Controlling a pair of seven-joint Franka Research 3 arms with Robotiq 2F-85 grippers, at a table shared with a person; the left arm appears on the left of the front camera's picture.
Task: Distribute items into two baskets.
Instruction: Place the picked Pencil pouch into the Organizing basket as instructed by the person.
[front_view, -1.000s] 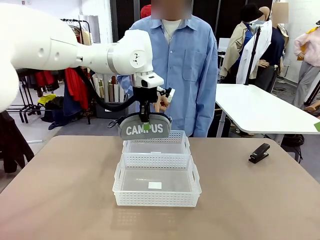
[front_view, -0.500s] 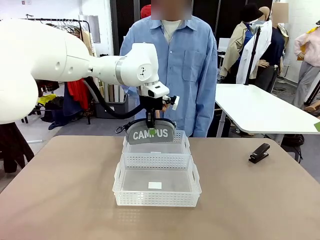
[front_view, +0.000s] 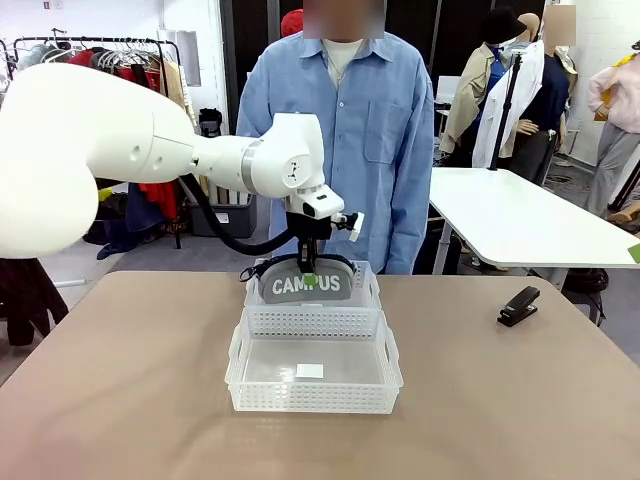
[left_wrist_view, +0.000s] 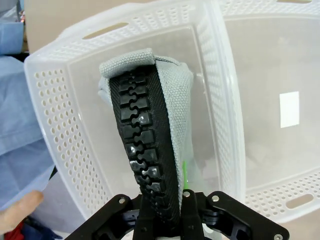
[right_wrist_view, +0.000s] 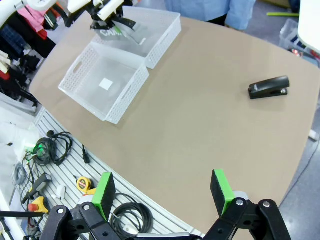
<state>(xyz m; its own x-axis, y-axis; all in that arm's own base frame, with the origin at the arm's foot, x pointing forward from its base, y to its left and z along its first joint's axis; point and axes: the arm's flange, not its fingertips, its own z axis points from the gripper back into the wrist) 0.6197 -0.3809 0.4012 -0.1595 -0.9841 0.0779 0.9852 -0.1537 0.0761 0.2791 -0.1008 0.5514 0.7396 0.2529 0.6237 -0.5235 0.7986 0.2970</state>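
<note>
My left tool (front_view: 308, 281) is clamped on the top edge of the grey pouch (front_view: 282, 286), which hangs at rim height over the far basket (front_view: 368, 290). My right tool (right_wrist_view: 162, 192) stands wide apart with nothing in it, up off the worktop (front_view: 120, 380). Risk, as I judge it: let go this high and the pouch could flop across the wall next to the near basket (front_view: 312, 398), or its black strap (front_view: 247, 272) could snag the rim. Count: one pouch, one stapler (front_view: 518, 306) lying on the worktop off to the right, well apart from the baskets, two baskets, two tools.
</note>
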